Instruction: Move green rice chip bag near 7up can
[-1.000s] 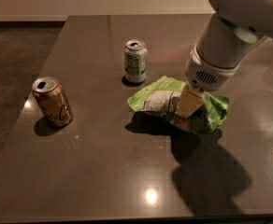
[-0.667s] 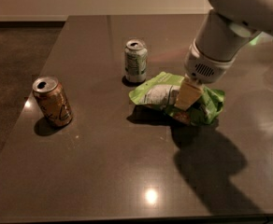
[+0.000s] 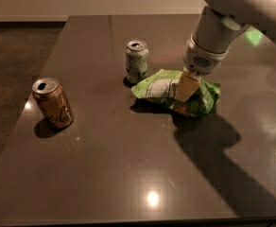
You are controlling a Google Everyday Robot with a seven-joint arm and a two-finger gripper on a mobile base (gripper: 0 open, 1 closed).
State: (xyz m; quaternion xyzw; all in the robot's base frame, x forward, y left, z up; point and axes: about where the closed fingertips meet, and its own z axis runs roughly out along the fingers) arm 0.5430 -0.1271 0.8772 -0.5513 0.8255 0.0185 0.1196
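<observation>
Right now the gripper (image 3: 185,97) sits right of centre in the frame, opening to release the bag (image 3: 156,88), with one tan finger showing against the crumpled green. The bag lies just down-right of the 7up can (image 3: 137,61). Its left tip is near the can's base but, as far as we can tell, not touching. A shadow under that left end suggests it is off the table (image 3: 128,174); we can't be sure.

Risks, as we judge them:
- Any further travel toward upper left brings the floppy left tip into the can. The can looks opened and possibly light, so a nudge could slide or topple it.
- The pinch is on slick, crinkled film, so the bag could slip or sag out mid-move.
- On release the film may spring back or cling to the gripper, dragging the bag away from the can.

The orange can (image 3: 53,103), at the left edge, is well apart and of no concern.
</observation>
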